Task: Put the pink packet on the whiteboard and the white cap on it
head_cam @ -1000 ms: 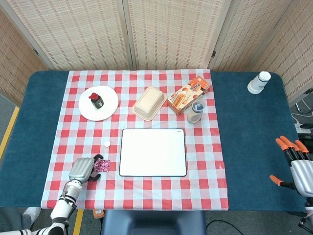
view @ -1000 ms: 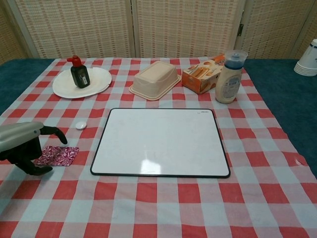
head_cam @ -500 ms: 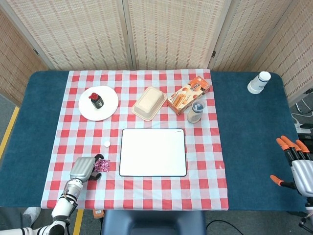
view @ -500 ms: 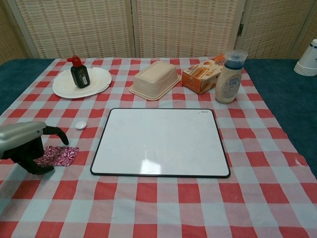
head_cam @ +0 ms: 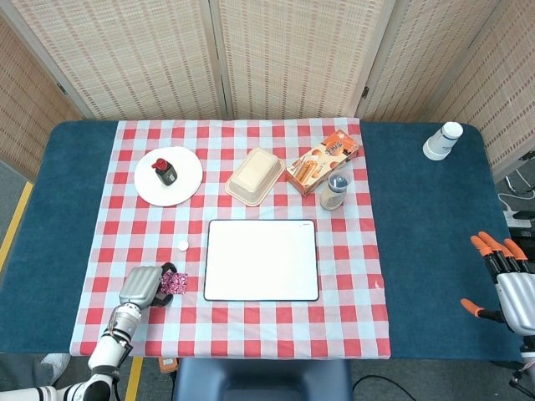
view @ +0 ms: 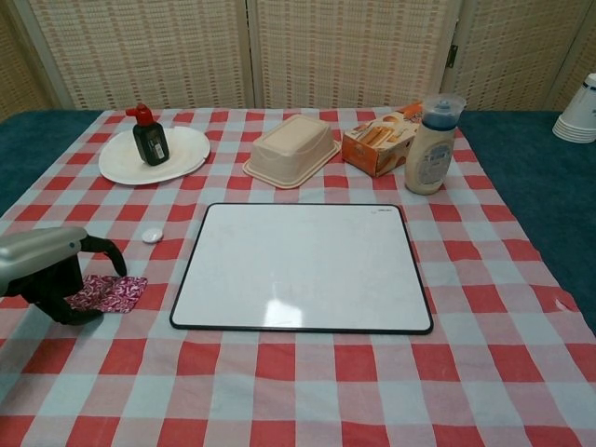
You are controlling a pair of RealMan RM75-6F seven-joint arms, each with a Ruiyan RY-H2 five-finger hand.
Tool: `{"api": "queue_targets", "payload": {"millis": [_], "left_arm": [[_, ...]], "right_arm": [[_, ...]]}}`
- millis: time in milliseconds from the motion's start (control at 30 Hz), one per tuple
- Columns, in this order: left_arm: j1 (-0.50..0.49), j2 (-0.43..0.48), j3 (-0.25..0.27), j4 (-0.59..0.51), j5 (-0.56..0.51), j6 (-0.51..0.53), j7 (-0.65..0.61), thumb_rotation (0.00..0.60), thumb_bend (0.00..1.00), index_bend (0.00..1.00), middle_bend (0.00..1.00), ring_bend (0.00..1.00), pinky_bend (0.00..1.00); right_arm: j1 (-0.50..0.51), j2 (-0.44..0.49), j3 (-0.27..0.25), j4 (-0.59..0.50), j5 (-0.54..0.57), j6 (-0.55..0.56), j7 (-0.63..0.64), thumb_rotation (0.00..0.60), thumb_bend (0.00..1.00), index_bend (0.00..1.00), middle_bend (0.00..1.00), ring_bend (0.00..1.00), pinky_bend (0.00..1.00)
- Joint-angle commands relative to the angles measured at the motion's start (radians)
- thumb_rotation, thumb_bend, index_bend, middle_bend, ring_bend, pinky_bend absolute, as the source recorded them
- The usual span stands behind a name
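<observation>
The pink packet [head_cam: 175, 282] [view: 112, 291] lies flat on the checked cloth, left of the whiteboard [head_cam: 262, 260] [view: 303, 265]. My left hand [head_cam: 142, 288] [view: 47, 270] sits at the packet's left end. Its dark fingers [view: 104, 250] arch over that end and the thumb lies below it, still apart. The packet is not lifted. The small white cap [head_cam: 182, 245] [view: 152, 237] rests on the cloth just beyond the packet, near the board's far left corner. My right hand [head_cam: 508, 280] hovers open at the table's right edge, far from everything.
Behind the whiteboard stand a white plate [head_cam: 188, 180] [view: 186, 149] with a dark bottle [view: 149, 138], a beige lidded box [view: 291, 149], an orange carton [view: 377, 144] and a blue-capped bottle [view: 430, 149]. Stacked white cups [head_cam: 441, 140] are at the far right.
My left hand has edged slightly to the right, its fingers closing in around the packet's left end. The packet, cap and right hand have not moved.
</observation>
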Motion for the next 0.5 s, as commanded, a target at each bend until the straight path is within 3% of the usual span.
{"api": "queue_targets", "payload": {"millis": [33,500], "left_arm": [[0.000,-0.001,0.000,0.002,0.000,0.001,-0.001,0.600,0.29,0.33,1.00,1.00,1.00],[-0.012,0.004,-0.006,-0.018,-0.004,0.012,0.026,0.600,0.29,0.34,1.00,1.00,1.00]], "right_arm": [[0.000,-0.001,0.000,0.000,0.000,0.001,0.000,0.600,0.05,0.07,0.00,0.00,0.03],[0.001,-0.001,0.002,0.001,0.004,-0.003,-0.001,0.600,0.05,0.07,0.00,0.00,0.03]]}}
